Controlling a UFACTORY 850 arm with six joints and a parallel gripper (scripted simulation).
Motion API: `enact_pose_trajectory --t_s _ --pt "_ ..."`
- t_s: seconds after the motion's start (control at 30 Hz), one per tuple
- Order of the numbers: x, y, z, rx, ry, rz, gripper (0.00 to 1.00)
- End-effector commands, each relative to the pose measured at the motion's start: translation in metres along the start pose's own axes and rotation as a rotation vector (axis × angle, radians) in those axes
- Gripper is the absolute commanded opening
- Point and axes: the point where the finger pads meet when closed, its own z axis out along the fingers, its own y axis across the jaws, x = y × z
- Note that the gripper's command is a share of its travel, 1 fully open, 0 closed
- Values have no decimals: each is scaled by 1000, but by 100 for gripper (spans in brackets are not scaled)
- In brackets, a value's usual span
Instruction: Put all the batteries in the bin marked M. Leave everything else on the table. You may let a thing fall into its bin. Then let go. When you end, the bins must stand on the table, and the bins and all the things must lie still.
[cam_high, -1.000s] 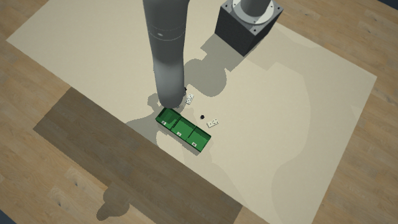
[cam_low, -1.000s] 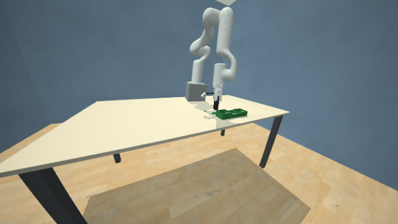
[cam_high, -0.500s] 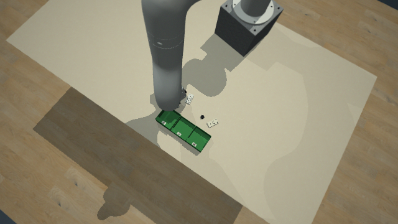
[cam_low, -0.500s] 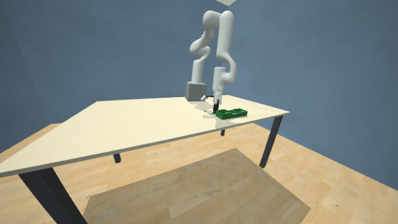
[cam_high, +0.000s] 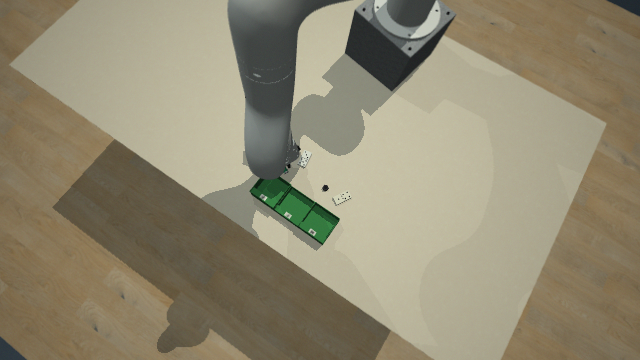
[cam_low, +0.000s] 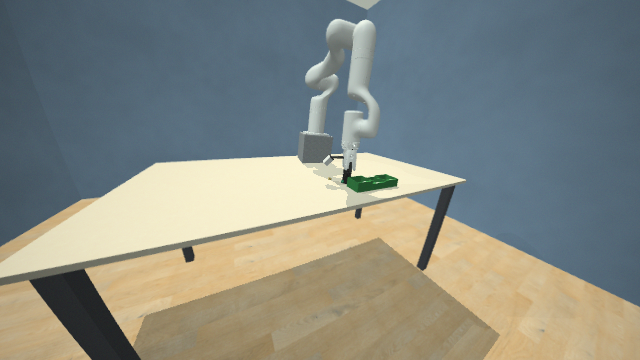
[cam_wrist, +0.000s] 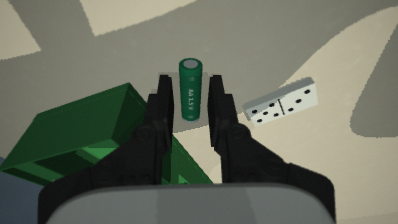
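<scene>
Battery (cam_wrist: 191, 90): green cell lying flat on the table (cam_wrist: 325, 150), long axis running near to far in the wrist view, silver cap at the far end.
Gripper (cam_wrist: 191, 107): fingers apart, straddling the battery without touching, gripping nothing.
Bins (cam_wrist: 75, 135): green, just left.
Domino (cam_wrist: 282, 101): right of the battery.

table (cam_low: 210, 200): smooth matt cream top
floor (cam_low: 525, 300): light wood planks, visible grain
bins (cam_high: 300, 205): green, plastic-looking, matt
battery (cam_wrist: 190, 90): green glossy sleeve, metal-looking cap
fingers: black, matt
arm (cam_low: 362, 60): smooth pale grey shell
</scene>
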Motion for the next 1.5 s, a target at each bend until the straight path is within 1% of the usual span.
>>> enact_pose_trajectory --t_s 0.0,0.27,0.3,1.33,1.47 --pt "0 -1 0 8 -7 0 28" --pt "0 -1 0 8 -7 0 28" --pt "0 -1 0 8 -7 0 0" --pt "0 -1 0 8 -7 0 0" --pt "0 0 -13 8 -7 0 0"
